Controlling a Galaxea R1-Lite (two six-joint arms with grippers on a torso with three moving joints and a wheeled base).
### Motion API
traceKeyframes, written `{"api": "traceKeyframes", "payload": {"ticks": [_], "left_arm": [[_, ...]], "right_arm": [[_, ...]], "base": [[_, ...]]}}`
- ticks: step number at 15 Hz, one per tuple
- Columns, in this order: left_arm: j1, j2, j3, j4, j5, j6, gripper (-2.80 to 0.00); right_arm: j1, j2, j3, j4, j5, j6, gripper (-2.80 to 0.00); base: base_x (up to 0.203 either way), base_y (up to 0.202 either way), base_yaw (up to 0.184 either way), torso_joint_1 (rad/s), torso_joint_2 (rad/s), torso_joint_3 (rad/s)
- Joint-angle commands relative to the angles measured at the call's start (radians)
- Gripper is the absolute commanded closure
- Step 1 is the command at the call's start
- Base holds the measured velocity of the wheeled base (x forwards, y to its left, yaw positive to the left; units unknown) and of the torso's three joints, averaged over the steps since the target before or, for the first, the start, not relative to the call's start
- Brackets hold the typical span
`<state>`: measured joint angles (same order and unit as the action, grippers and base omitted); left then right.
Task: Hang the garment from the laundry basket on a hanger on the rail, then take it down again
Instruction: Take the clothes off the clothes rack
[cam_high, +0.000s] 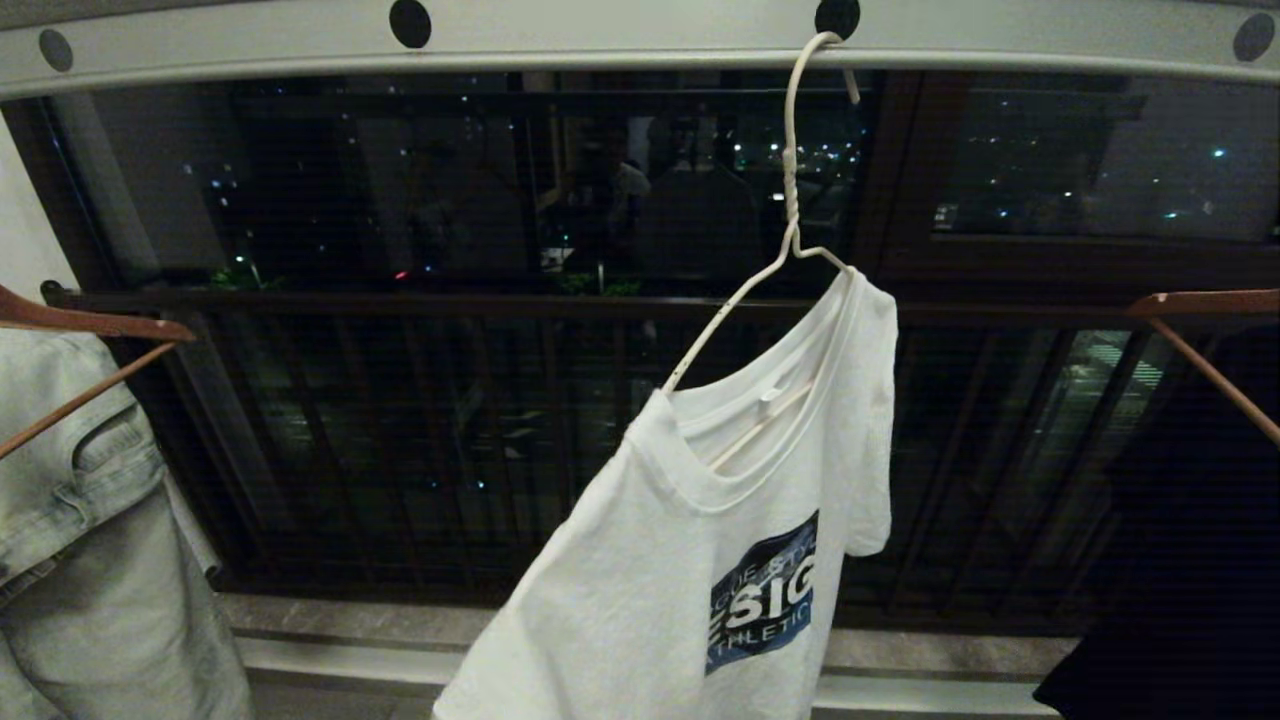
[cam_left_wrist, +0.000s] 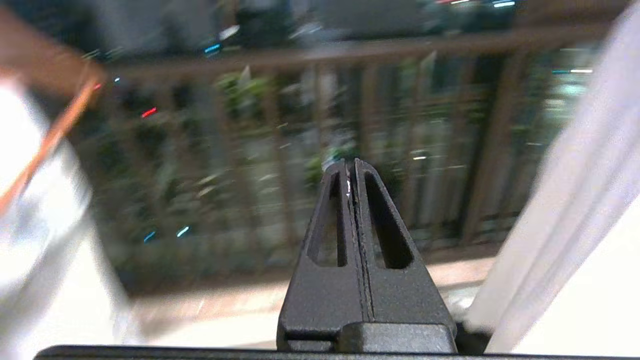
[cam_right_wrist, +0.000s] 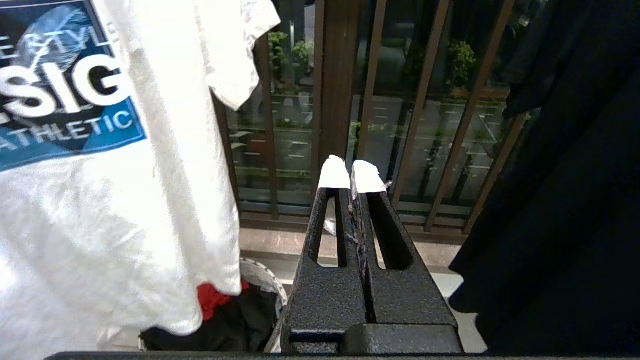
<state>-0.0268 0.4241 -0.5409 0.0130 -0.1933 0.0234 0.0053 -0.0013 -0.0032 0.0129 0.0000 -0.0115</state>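
On the far left I see a pale denim garment hanging from a brown wooden hanger. My left gripper is not in my head view. In its own wrist view its two black fingers are pressed flat together, and it holds nothing. It points out at the dark balcony railing, with the denim on one side and white cloth on the other.

Up at the top I see the rail, a long pale bar with round dark holes. It runs left to right across my whole view. The white hanger hooks over the rail, right of the middle. Its twisted neck goes nearly straight down. The hanger is tipped, so its left arm slopes down to the left.

The T-shirt hangs on that hanger, in the middle and a bit to the right. It hangs crooked. Its long way goes from the top right down to the bottom left. The neck hole is up near the hanger, and the blue print with white letters tilts the same way.

My right gripper is squeezed closed too, its two white tips side by side and nothing between them. The T-shirt hangs to its left. Low down under the shirt's hem I see the laundry basket, with dark and red cloth inside.

On the far right there is another brown hanger and a dark garment.
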Motion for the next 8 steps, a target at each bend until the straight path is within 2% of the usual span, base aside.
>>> {"api": "traceKeyframes", "payload": {"ticks": [1, 3, 5, 8], "left_arm": [[-0.01, 0.275, -0.216, 0.005, -0.115, -0.001, 0.0], [-0.063, 0.407, -0.346, 0.018, -0.218, -0.006, 0.0], [-0.21, 0.55, -0.473, 0.074, -0.242, -0.007, 0.0], [-0.349, 0.795, -0.688, 0.13, -0.243, -0.008, 0.0]], "right_arm": [[0.0, 0.001, 0.0, -0.001, 0.0, -0.001, 0.0], [0.001, 0.001, 0.0, 0.001, 0.0, -0.001, 0.0], [-0.001, 0.001, 0.0, -0.001, 0.0, -0.001, 0.0], [0.001, 0.001, 0.0, 0.001, 0.0, -0.001, 0.0]], "base": [[0.0, 0.0, 0.0, 0.0, 0.0, 0.0], [0.0, 0.0, 0.0, 0.0, 0.0, 0.0], [0.0, 0.0, 0.0, 0.0, 0.0, 0.0], [0.0, 0.0, 0.0, 0.0, 0.0, 0.0]]}}
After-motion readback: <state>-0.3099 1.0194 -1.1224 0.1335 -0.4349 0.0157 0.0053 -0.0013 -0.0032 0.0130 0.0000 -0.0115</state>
